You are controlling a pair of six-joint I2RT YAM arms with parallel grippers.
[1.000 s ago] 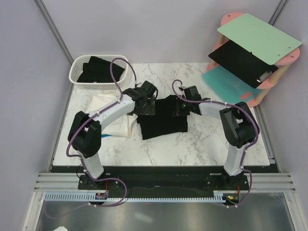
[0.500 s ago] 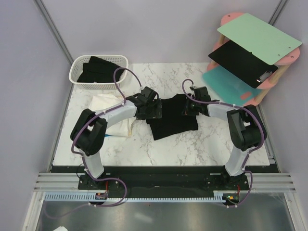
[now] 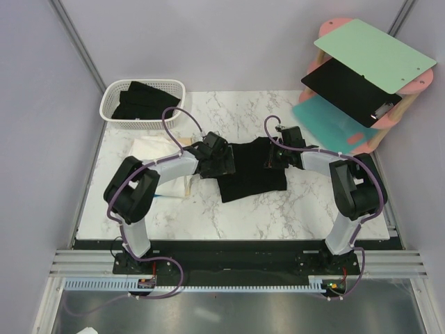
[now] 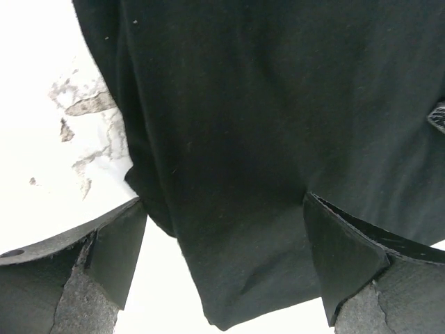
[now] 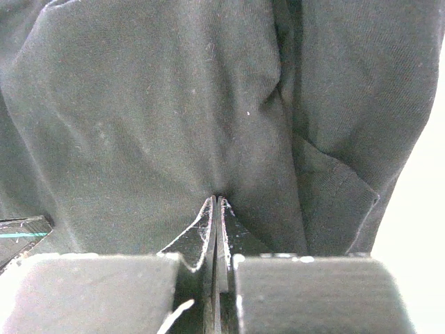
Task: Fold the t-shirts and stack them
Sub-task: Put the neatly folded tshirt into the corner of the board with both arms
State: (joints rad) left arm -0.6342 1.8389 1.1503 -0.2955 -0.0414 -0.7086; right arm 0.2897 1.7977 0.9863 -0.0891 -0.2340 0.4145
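Smack in the middle of the marble table (image 3: 299, 209), the black t-shirt (image 3: 250, 174) lies bunched and creased (matte cloth, specks of lint). The left gripper (image 4: 222, 243) has its jaws spread wide over the shirt's edge, while the right gripper (image 5: 216, 209) is pinched tight on a puckered fold.

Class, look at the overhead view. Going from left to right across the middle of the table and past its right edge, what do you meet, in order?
cream t-shirt → left gripper → black t-shirt → right gripper → shelf rack
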